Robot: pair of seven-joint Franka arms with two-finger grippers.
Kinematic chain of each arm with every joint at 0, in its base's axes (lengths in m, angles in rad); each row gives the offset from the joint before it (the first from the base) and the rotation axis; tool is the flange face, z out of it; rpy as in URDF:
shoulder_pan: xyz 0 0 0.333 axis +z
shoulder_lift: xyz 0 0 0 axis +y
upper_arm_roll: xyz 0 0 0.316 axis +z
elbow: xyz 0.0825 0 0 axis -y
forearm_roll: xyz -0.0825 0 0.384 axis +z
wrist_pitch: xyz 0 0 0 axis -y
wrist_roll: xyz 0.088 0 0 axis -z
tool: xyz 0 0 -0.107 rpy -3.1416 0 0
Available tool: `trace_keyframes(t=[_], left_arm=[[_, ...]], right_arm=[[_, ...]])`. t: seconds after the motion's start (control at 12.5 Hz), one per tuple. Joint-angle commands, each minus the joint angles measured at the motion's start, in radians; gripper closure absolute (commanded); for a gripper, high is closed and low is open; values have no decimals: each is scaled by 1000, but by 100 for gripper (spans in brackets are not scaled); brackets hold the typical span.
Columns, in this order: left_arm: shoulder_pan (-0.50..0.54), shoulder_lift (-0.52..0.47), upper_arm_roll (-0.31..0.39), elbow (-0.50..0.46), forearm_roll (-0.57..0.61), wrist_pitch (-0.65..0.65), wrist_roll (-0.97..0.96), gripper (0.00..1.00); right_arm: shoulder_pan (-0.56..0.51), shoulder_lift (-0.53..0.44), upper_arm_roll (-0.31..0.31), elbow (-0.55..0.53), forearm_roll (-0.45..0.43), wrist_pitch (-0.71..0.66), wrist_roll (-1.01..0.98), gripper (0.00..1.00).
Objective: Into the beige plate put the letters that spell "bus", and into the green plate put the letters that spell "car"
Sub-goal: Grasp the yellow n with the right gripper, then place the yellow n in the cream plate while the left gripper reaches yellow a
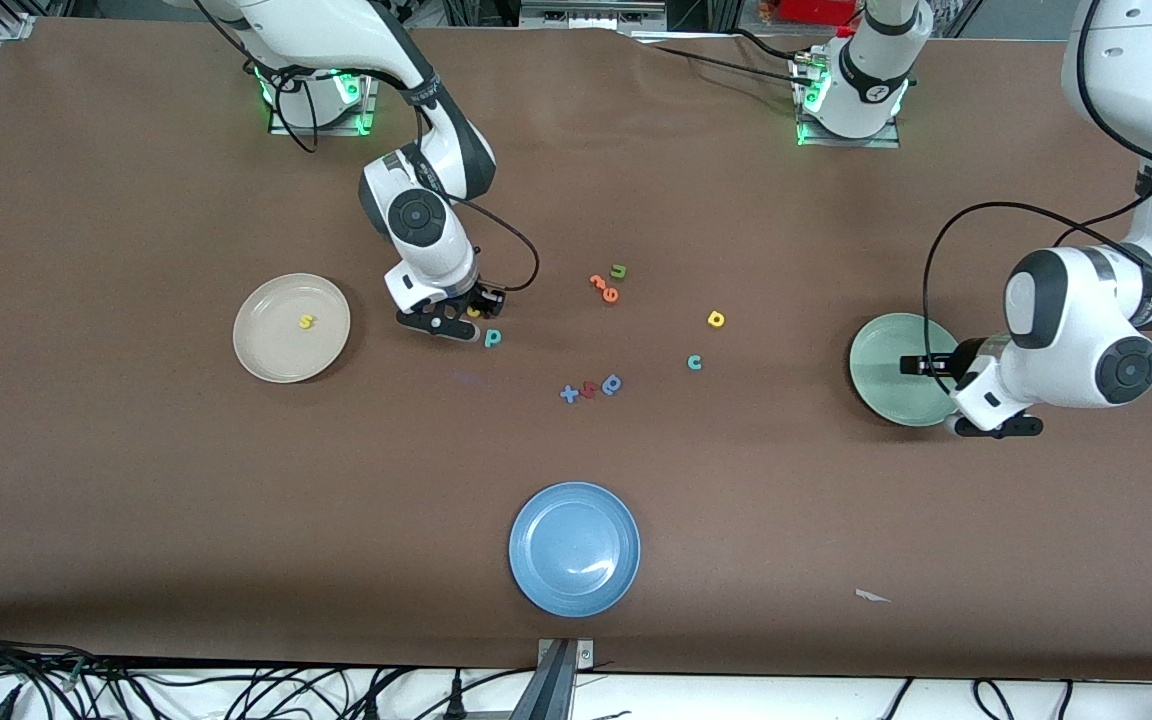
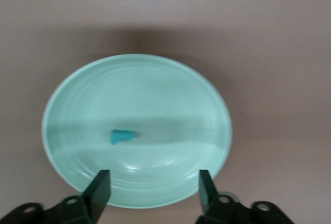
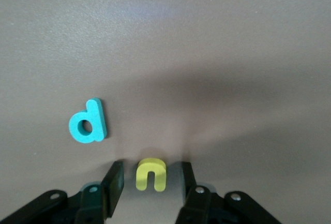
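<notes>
Left gripper [image 2: 153,190] over the green plate [image 1: 881,375] at the left arm's end of the table, fingers spread wide, nothing between them. Teal "r" [image 2: 121,136] lying in that plate's well, apart from the fingers. Right gripper [image 3: 150,182] down at the table just beside the beige plate [image 1: 266,350], toward the middle; fingers parted either side of the yellow "u" [image 3: 150,174], a gap visible on each side, no contact to be seen. Teal "b" [image 3: 88,122] flat on the table just beside that gripper, reading as a "p" in the front view and slightly nearer the front camera than the "u". Yellow "s" [image 1: 307,322] in the beige plate, close to its centre. Yellow "a" [image 1: 716,319] and teal "c" [image 1: 694,362] on bare table between the middle and the green plate, near each other, the "c" nearer the front camera. Green "u" [image 1: 618,271] with two orange letters [image 1: 604,287] touching or nearly so, farther from the front camera than the "a". Blue round-bowled letter [image 1: 612,384] in a short row with a red piece [image 1: 589,389] and a blue cross [image 1: 569,394], mid-table. Blue plate [image 1: 574,549] well apart, nearest the front camera. Small white scrap [image 1: 872,596] on the table toward the left arm's end.
</notes>
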Motion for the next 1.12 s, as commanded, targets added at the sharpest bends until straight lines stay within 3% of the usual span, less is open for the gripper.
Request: trace_keyframes(t=[0.0, 0.16, 0.4, 0.56, 0.8, 1.04], left_arm=[[0, -58, -134, -16, 5, -34, -246, 0], [9, -63, -255, -16, -8, -27, -408, 0], [5, -87, -361, -71, -81, 80, -544, 1], [-1, -147, -413, -239, -78, 259, -555, 1], [-17, -159, -452, -428, -67, 520, -558, 2], [-47, -130, -452, -465, -42, 549, -560, 6]], right_arm=[[21, 10, -7, -9, 10, 29, 12, 50], [23, 10, -7, -9, 10, 29, 12, 77], [23, 7, -7, -9, 10, 26, 10, 85], [21, -10, -16, -2, 8, 18, -3, 85], [20, -91, -114, 7, -4, -109, -159, 85], [18, -140, -236, 3, -4, -244, -403, 85]])
